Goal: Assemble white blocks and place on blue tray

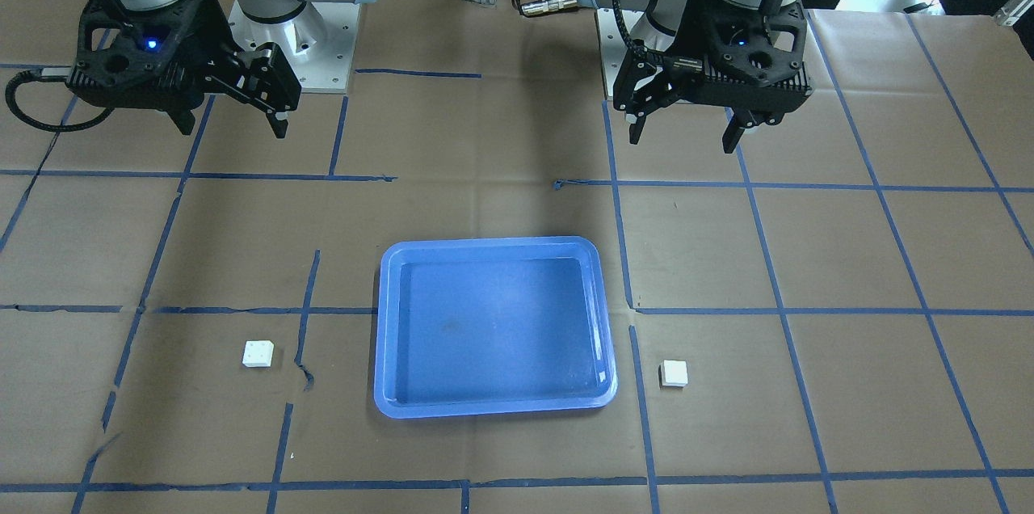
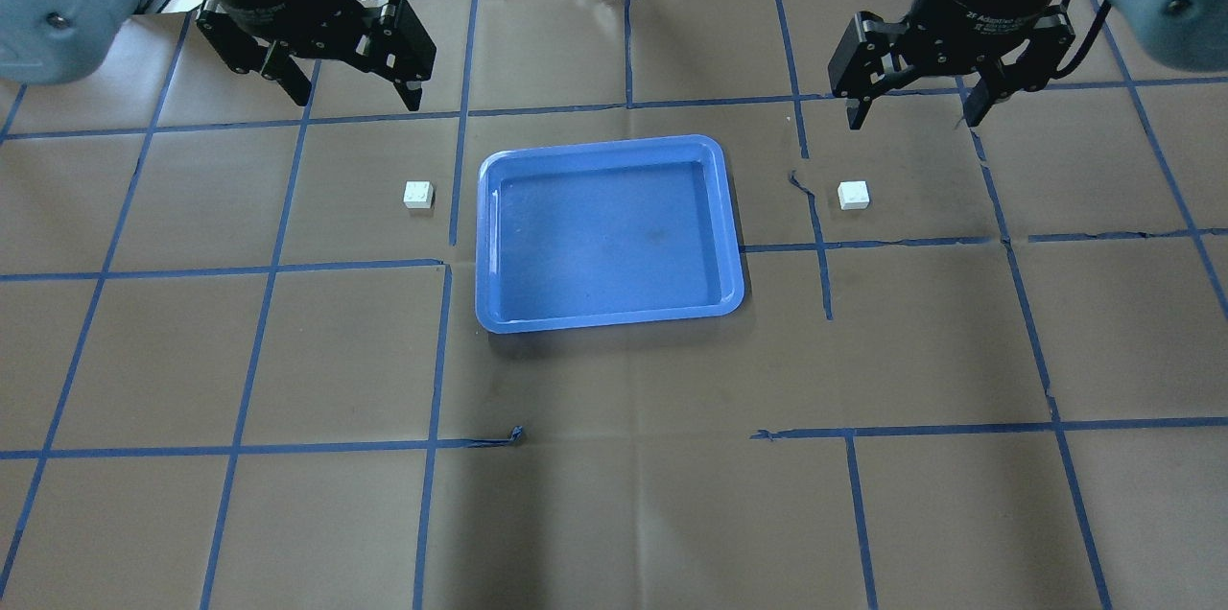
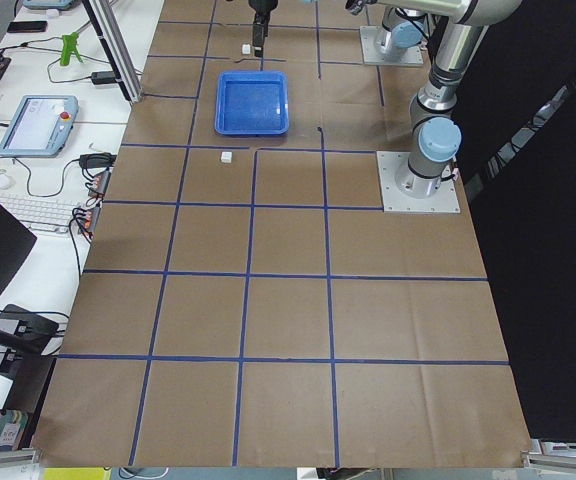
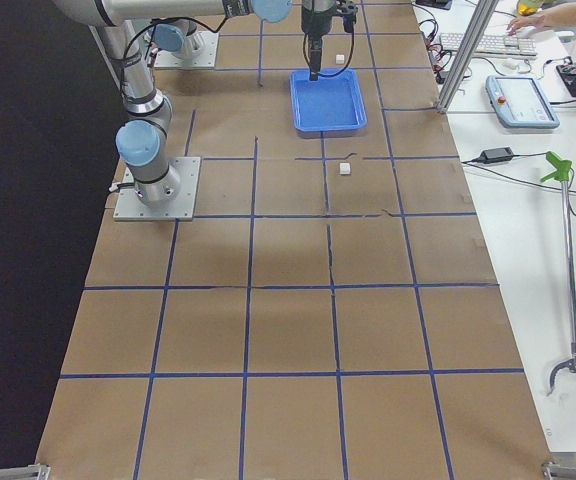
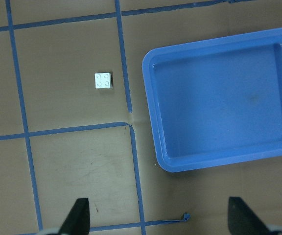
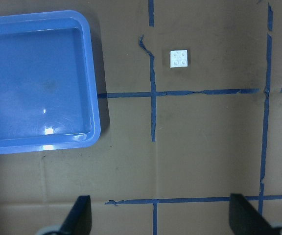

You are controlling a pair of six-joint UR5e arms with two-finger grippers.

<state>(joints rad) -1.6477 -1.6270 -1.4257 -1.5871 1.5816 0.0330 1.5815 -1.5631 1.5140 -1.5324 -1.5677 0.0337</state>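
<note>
The blue tray lies empty at the table's middle. One white block sits studs up on the paper just left of it, and another white block sits to its right. My left gripper hangs open and empty above the table, beyond the left block. My right gripper hangs open and empty beyond the right block. In the left wrist view the left block lies beside the tray. In the right wrist view the right block lies apart from the tray.
Brown paper with a blue tape grid covers the table. In the front-facing view the left gripper is on the right and the right gripper on the left. Monitors, a keyboard and cables lie past the table's far edge.
</note>
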